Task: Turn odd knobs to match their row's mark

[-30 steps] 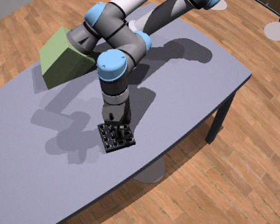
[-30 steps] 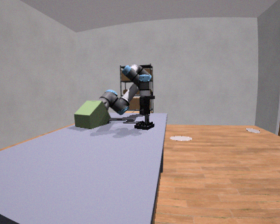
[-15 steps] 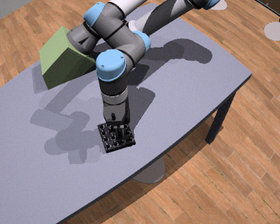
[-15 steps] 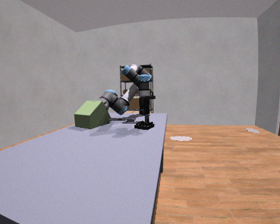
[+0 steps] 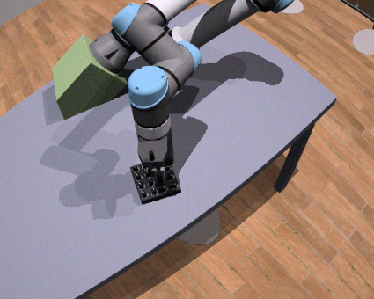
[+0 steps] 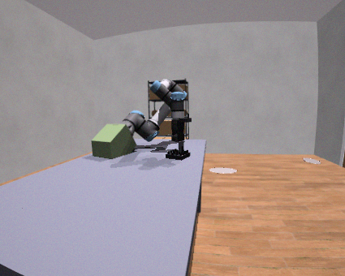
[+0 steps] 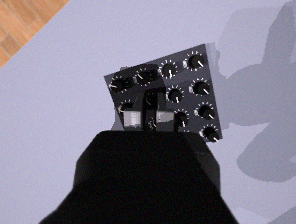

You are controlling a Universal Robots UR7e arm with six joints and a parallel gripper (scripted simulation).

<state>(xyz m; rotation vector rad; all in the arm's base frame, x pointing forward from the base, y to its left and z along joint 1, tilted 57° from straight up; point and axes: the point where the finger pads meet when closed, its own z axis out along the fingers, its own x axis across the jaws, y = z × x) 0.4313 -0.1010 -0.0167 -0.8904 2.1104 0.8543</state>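
Observation:
The black knob box (image 5: pixel 155 182) stands on the grey table near its front edge; it also shows in the exterior view (image 6: pixel 178 154) and in the wrist view (image 7: pixel 165 97). It has rows of black knobs with white lines and rings of marks. My gripper (image 7: pixel 150 102) points straight down onto the box and is shut on a knob (image 7: pixel 150 100) in the inner part of the grid, beside the box's edge row. That knob is mostly hidden by the fingers, so I cannot read its name or line. The gripper also shows in the top view (image 5: pixel 157 172).
A green wedge-shaped block (image 5: pixel 82 76) lies on the table at the arm's base, also seen in the exterior view (image 6: pixel 112 141). The table's edge (image 5: pixel 234 193) runs close to the box. A shelf (image 6: pixel 167 109) stands behind the table.

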